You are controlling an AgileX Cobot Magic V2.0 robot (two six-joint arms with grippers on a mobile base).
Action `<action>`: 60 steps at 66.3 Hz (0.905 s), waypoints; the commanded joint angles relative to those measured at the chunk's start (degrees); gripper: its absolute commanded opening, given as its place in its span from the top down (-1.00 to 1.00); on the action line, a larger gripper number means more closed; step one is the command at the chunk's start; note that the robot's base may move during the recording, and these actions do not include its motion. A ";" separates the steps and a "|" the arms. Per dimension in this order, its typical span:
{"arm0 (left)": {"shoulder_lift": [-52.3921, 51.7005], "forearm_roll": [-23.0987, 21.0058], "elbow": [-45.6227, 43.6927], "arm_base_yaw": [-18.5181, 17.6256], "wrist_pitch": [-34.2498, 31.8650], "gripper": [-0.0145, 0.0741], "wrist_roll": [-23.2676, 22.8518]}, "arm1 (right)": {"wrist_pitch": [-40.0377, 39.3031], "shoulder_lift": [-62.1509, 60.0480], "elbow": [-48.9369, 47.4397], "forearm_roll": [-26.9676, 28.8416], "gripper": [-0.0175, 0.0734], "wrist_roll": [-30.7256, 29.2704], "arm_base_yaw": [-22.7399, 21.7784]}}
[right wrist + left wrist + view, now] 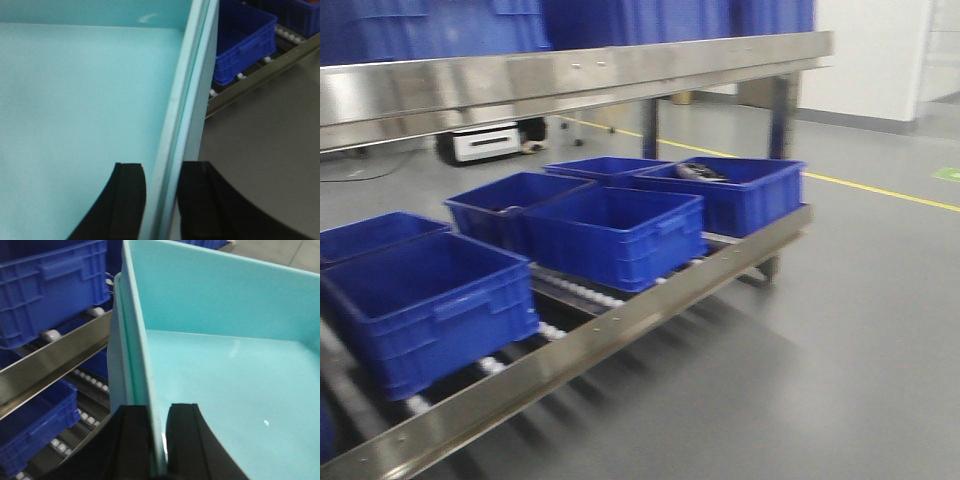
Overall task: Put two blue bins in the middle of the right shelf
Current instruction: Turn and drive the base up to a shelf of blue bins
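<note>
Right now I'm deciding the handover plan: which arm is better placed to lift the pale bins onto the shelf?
Neither alone. The left gripper clamps the pale blue bins' left wall and the right gripper their right wall, so both should probably lift together.

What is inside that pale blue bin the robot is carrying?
Nothing shows: the pale blue bin has a bare, smooth floor in both wrist views. The near strip of floor is covered by the black fingers clamped over its walls, so that part cannot be seen.

Smooth glossy pale cyan plastic bins (225,365), brushed shiny steel shelf rail (570,75), ribbed dark-blue plastic crates (620,235), matt black claw pads (127,200)
</note>
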 commanded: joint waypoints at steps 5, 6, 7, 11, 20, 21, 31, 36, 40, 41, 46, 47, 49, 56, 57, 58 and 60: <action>-0.73 -2.57 -0.89 -0.36 -3.83 0.92 0.90 | -5.25 -0.99 -0.91 3.27 0.95 -1.31 0.33; -0.73 -2.57 -0.89 -0.36 -3.83 0.92 0.90 | -5.25 -0.99 -0.91 3.27 0.95 -1.31 0.33; -0.73 -2.57 -0.89 -0.36 -3.83 0.92 0.90 | -5.25 -0.99 -0.91 3.27 0.95 -1.31 0.33; -0.73 -2.57 -0.89 -0.36 -3.83 0.92 0.90 | -5.25 -0.99 -0.91 3.27 0.95 -1.31 0.33; -0.73 -2.57 -0.89 -0.36 -3.83 0.92 0.90 | -5.25 -0.99 -0.91 3.27 0.95 -1.31 0.33; -0.73 -2.57 -0.89 -0.36 -3.83 0.92 0.90 | -5.25 -0.99 -0.91 3.27 0.95 -1.31 0.33; -0.73 -2.57 -0.89 -0.36 -3.83 0.92 0.90 | -5.25 -0.99 -0.91 3.27 0.95 -1.31 0.33; -0.73 -2.57 -0.89 -0.36 -3.83 0.92 0.90 | -5.25 -0.99 -0.91 3.27 0.95 -1.31 0.33; -0.73 -2.57 -0.89 -0.36 -3.83 0.92 0.90 | -5.25 -0.99 -0.91 3.27 0.95 -1.31 0.33; -0.73 -2.57 -0.89 -0.36 -3.83 0.92 0.90 | -5.25 -0.99 -0.91 3.27 0.95 -1.31 0.33; -0.73 -2.57 -0.89 -0.36 -3.83 0.92 0.90 | -5.25 -0.99 -0.91 3.27 0.95 -1.31 0.33; -0.73 -2.57 -0.89 -0.36 -3.83 0.92 0.90 | -5.25 -0.99 -0.91 3.27 0.95 -1.31 0.33; -0.73 -2.57 -0.89 -0.36 -3.83 0.92 0.90 | -5.25 -0.99 -0.91 3.27 0.95 -1.31 0.33; -0.73 -2.57 -0.89 -0.36 -3.83 0.92 0.90 | -5.25 -0.99 -0.91 3.27 0.95 -1.31 0.33; -0.73 -2.57 -0.89 -0.36 -3.83 0.92 0.90 | -5.25 -0.99 -0.91 3.27 0.95 -1.31 0.33; -0.73 -2.57 -0.89 -0.36 -3.83 0.92 0.90 | -5.25 -0.99 -0.91 3.27 0.95 -1.31 0.33; -0.73 -2.57 -0.89 -0.36 -3.83 0.92 0.90 | -5.25 -0.99 -0.91 3.27 0.95 -1.31 0.33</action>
